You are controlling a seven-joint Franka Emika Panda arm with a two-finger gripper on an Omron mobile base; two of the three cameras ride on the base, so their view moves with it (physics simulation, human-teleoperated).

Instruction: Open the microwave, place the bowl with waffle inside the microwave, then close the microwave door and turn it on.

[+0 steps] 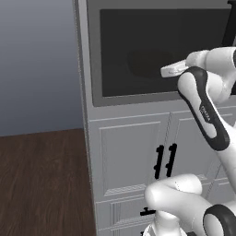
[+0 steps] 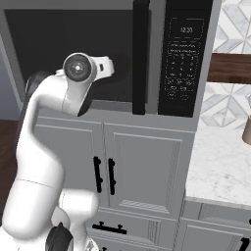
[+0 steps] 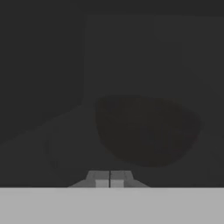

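The microwave (image 2: 147,59) is built into the grey cabinet column, its door (image 1: 161,53) shut flat against the front, the wide dark glass running from the left frame across to the long black bar handle (image 2: 140,56). Right of the handle stands the dark control strip (image 2: 185,59) with its faint display and keys. Through the glass one bowl (image 3: 146,129) shows as a dim round shape sitting on the microwave floor; what lies in it I cannot tell.

The gripper (image 3: 109,181) is right up at the window, its two fingertips pressed together with nothing between them, pointing at the bowl behind the glass. The white arm (image 1: 205,110) reaches up from below across the lower right part of the door — little free room between hand and glass.

Under the microwave are two grey panelled cabinet doors (image 2: 142,166), each with one short black vertical handle, the pair side by side at the middle seam; a drawer with one horizontal handle sits below. To the right a pale speckled counter (image 2: 220,166) stretches away, and to the left dark wood floor (image 1: 41,179) lies open.
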